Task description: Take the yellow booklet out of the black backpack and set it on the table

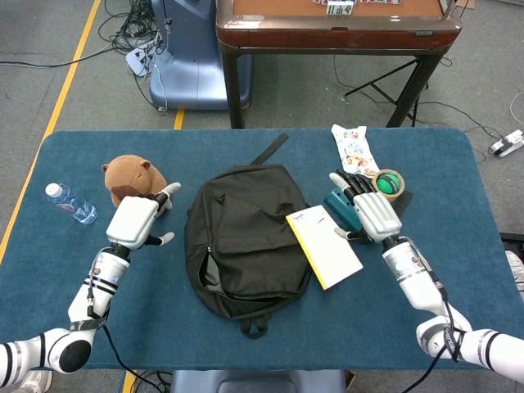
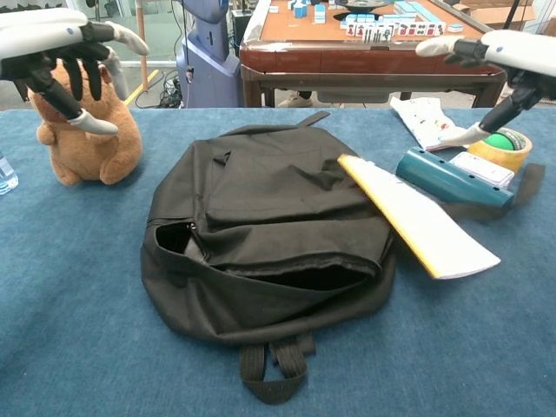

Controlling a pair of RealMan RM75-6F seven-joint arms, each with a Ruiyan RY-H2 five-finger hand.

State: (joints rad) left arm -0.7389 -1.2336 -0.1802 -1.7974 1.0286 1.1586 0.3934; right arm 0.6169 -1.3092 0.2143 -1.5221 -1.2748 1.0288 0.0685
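The yellow booklet (image 1: 324, 246) (image 2: 420, 228) lies flat, partly on the right edge of the black backpack (image 1: 243, 237) (image 2: 265, 239) and partly on the blue table (image 1: 409, 327). The backpack lies flat in the middle with its zip mouth open toward me. My right hand (image 1: 370, 210) (image 2: 488, 61) hovers just right of the booklet, fingers spread, holding nothing. Over by the plush toy, my left hand (image 1: 137, 219) (image 2: 61, 48) is raised, fingers apart and empty.
A brown plush toy (image 1: 135, 187) and a water bottle (image 1: 70, 203) sit at the left. A teal cylinder (image 1: 338, 208), a tape roll (image 1: 387, 185), a small white box and a snack packet (image 1: 354, 151) lie at the right. A wooden table (image 1: 336, 24) stands beyond.
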